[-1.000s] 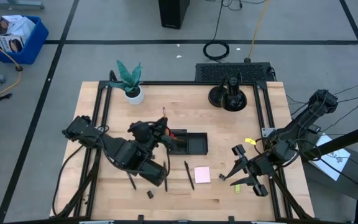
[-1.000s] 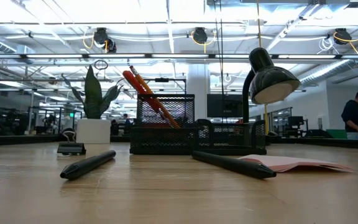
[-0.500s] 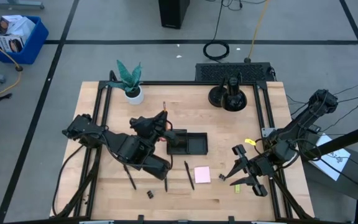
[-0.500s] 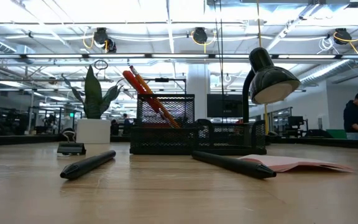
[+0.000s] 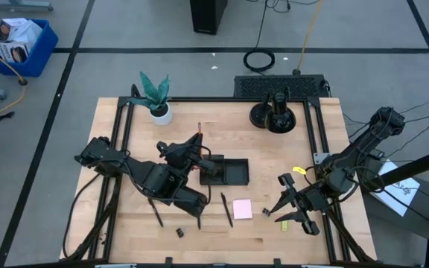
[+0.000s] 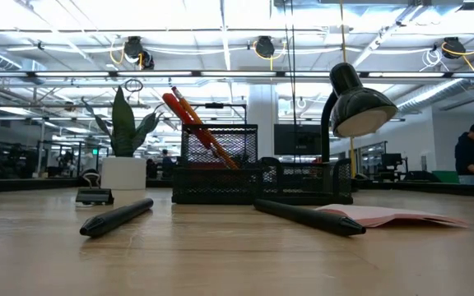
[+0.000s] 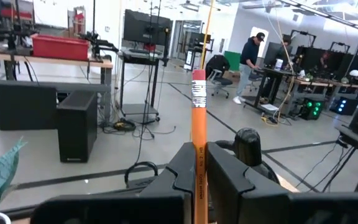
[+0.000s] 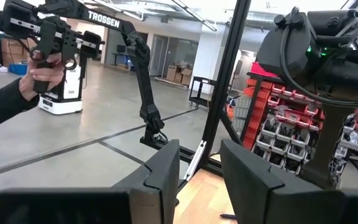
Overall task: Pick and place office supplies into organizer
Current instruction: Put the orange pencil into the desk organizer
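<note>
My left gripper (image 5: pixel 191 151) hovers just left of the black organizer (image 5: pixel 226 171), shut on an orange pencil (image 7: pixel 199 124) whose eraser end (image 7: pixel 198 77) sticks out past the fingers. In the low view the organizer's mesh cup (image 6: pixel 218 152) has pencils leaning in it. Black pens (image 5: pixel 226 210) (image 5: pixel 156 213), a pink sticky-note pad (image 5: pixel 242 208), binder clips (image 5: pixel 179 232) and a yellow-green piece (image 5: pixel 284 223) lie flat on the table's near part. My right gripper (image 5: pixel 280 198) waits open at the near right, with nothing between its fingers. My left gripper pinches the pencil's shaft (image 7: pixel 198 163) between its two fingers (image 7: pixel 185 177), well below the eraser end. The fingers come in about level from the table's left side. The pencil is lifted clear, its eraser end (image 5: pixel 198 126) reaching toward the table's far edge.
A potted plant (image 5: pixel 156 99) stands at the far left and a black desk lamp (image 5: pixel 274 113) at the far middle. A black frame (image 5: pixel 315 134) runs along the table's sides. In the right wrist view a person's hand (image 8: pixel 42 71) shows in the room beyond.
My left gripper has rolled about the line it points along, still shut on the pencil, and the pencil's free end now shows farther toward the table's far edge.
</note>
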Robot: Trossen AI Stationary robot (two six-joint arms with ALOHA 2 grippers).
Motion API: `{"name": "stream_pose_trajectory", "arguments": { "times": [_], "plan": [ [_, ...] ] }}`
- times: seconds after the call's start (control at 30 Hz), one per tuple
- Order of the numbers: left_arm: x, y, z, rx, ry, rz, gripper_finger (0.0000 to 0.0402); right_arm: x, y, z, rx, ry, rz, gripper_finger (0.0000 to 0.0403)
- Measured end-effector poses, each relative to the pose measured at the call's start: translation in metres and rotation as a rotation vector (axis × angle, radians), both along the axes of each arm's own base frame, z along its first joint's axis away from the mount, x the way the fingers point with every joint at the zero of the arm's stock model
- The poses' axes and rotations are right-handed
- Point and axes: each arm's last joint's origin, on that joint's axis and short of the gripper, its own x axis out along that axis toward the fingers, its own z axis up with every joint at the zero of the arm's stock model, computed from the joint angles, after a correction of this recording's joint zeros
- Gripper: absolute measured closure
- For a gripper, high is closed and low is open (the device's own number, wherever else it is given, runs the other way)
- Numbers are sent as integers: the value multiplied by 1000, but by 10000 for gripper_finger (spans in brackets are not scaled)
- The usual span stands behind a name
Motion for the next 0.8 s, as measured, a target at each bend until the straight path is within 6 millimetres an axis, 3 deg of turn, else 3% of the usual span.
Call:
{"name": "stream_pose_trajectory", "arguments": {
  "times": [0.23, 0.8],
  "plan": [
    [7, -2, -13, 50, 30, 13, 375, 0, 0, 0, 1, 3, 0, 291],
    [30, 20, -40, 74, 69, 93, 375, 0, 0, -2, -32, 3, -3, 291]
  ]
}}
